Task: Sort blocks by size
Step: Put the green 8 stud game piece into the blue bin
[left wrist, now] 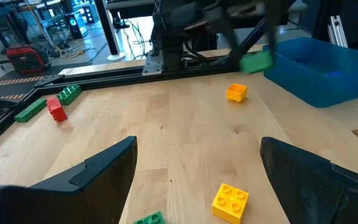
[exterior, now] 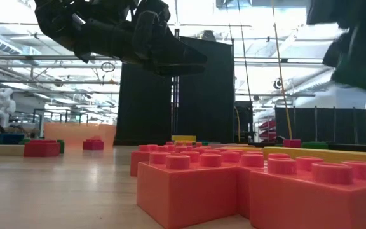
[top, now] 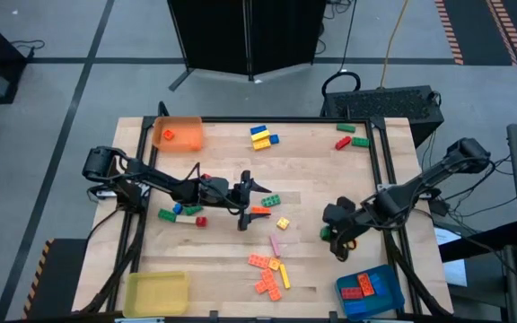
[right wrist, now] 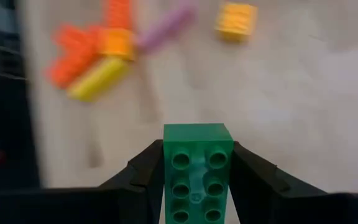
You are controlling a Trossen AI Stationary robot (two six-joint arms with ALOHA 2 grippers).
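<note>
My right gripper (top: pixel 332 236) is at the table's right, left of the blue tray (top: pixel 386 276), shut on a green brick (right wrist: pixel 197 165); the brick also shows in the left wrist view (left wrist: pixel 257 61). My left gripper (top: pixel 250 203) is open and empty over the table's middle (left wrist: pixel 197 168). A yellow brick (left wrist: pixel 230 200) and a green brick (left wrist: pixel 148 218) lie on the wood just beyond its fingers. A pile of orange, yellow and pink bricks (top: pixel 269 274) lies near the front edge. Other bricks lie at the far middle (top: pixel 261 136), the far right (top: pixel 350 137) and the left (top: pixel 179 213). My right gripper pinches the green brick by its two long sides (right wrist: pixel 166 171) between its two fingers, which lie along the brick. The brick's studded top faces the wrist camera and its free end (right wrist: pixel 197 132) sticks out past the fingertips. It is held above the table.
An orange tray (top: pixel 189 126) with one orange brick stands at the far left corner, a yellow tray (top: pixel 155 292) at the near left, and the blue tray holds red and orange bricks. A black frame runs along the table's edges. Large pink bricks (exterior: pixel 234 184) fill the low view's foreground.
</note>
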